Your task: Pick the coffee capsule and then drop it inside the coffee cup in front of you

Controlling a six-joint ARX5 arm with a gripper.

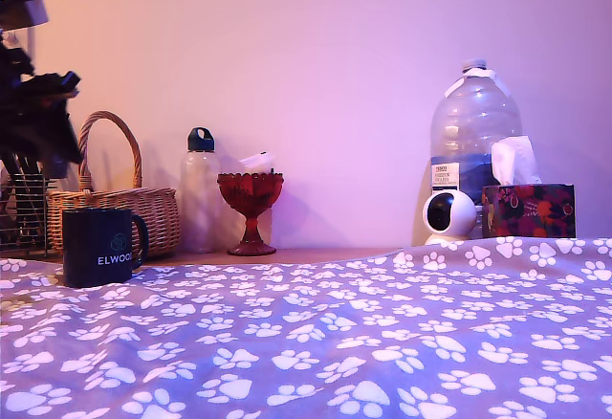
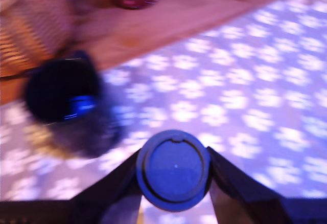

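Wrist view: tool [image 2: 173, 175] clamped on the coffee capsule [image 2: 173, 169], one dark finger pressed to each side of its round rim, lid face toward the camera. Held by the rim this way, it should fall clear once the fingers part. Picture is motion-blurred.

Coffee cup [image 2: 62, 91] stands apart from the capsule, mouth open upward, a blue glint inside; contents cannot be told. Capsule is not yet over the mouth, so I judge the carry unfinished.

Exterior view: cup [image 1: 100, 247] sits near the view's left edge on the paw-print cloth [image 1: 363, 333], "ELWOOD" lettering facing out, handle toward the view's right. Arm [image 1: 33, 103] shows as a dark mass above and left of it; capsule not made out here.

Edges and room: wicker basket [image 1: 120, 204] is close behind the cup, wire rack [image 1: 24, 213] at its left. Red goblet [image 1: 251, 210] and clear bottle [image 1: 199, 189] stand further right on the wooden counter [image 1: 316, 256]. Open cloth lies toward the view's right and front. Approach from above looks freest; the basket handle is the likely snag.
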